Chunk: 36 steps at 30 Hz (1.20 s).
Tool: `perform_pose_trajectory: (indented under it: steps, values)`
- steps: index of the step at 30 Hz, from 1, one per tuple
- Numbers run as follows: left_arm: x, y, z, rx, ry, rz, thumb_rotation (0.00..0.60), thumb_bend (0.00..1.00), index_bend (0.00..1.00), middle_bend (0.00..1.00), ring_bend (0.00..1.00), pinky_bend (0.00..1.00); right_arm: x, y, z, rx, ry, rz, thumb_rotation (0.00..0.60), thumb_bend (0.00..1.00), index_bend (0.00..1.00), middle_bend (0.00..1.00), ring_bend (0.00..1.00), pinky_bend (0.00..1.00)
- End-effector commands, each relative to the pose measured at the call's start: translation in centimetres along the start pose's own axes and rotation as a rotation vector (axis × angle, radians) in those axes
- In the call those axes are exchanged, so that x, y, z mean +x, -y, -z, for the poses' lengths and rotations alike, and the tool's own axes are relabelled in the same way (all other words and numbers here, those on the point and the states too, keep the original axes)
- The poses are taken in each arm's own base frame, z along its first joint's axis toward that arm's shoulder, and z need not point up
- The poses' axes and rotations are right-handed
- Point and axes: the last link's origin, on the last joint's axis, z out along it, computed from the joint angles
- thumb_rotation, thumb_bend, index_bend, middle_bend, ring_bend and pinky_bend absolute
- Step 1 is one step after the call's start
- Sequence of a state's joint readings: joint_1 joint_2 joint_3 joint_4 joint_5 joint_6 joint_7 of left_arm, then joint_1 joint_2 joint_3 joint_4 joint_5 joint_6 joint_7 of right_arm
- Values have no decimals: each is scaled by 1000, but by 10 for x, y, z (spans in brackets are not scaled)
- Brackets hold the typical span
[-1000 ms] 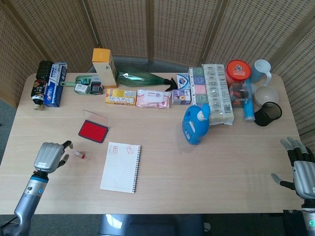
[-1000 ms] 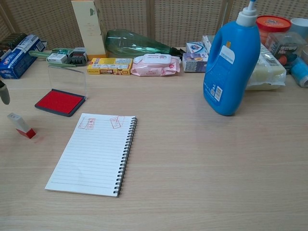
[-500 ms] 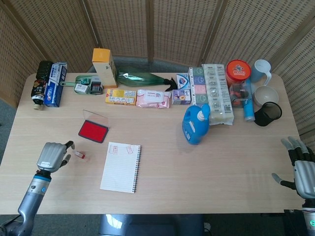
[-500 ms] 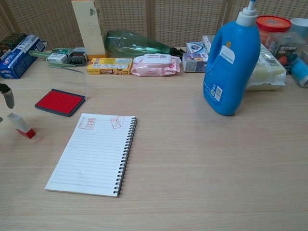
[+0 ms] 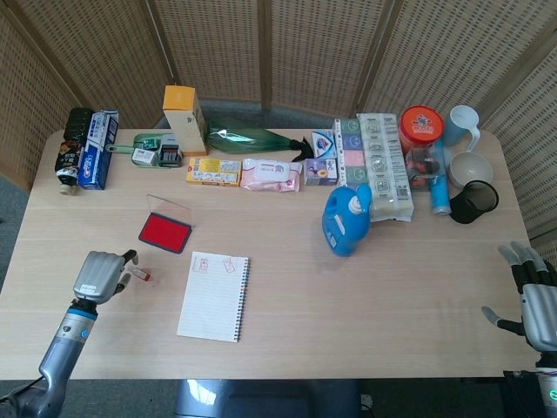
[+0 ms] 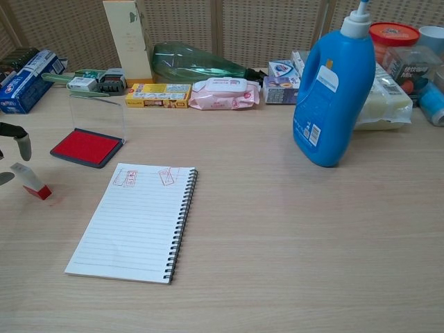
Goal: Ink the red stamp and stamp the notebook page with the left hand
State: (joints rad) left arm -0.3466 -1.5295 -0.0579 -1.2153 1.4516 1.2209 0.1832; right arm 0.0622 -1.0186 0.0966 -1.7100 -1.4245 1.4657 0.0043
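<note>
- Table [image 5: 348, 287] is showing matt, pale wood grain.
- Notebook [image 6: 132, 222] is showing matt lined paper, wire spiral.
- Detergent bottle [image 6: 331, 97] is looking glossy blue plastic.
- Ink pad [image 6: 87, 147] lid is looking clear plastic.

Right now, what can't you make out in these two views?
- Left hand: chest view's left edge cuts off all but a few fingers; contact with the stamp can't be confirmed.
- Right hand: absent from chest view, partly cut by head view's lower right corner.
- Marks on the notebook: too small to read.
- Ink pad: wetness unknowable.
</note>
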Motion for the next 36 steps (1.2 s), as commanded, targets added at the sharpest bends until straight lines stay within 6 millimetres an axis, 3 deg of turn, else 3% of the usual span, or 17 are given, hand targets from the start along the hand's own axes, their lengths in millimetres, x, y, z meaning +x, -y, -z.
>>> perform_pose_trajectory:
  steps: [1, 13, 36]
  values:
    - [-1, -1, -1, 2, 4, -1, 600, 318, 467, 1000, 1000, 1000, 0, 0, 0, -1, 1, 0, 600, 0, 72, 34, 13, 86]
    - [-6, -5, -8, 0, 23, -6, 600, 318, 471, 1000, 1000, 1000, 1, -2, -1, -4, 2, -4, 600, 0, 72, 35, 13, 86]
    - [-9, -4, -12, -1, 28, -57, 600, 370, 623, 1000, 1000, 1000, 0, -2, -1, -6, 13, 0, 600, 0, 72, 34, 14, 86]
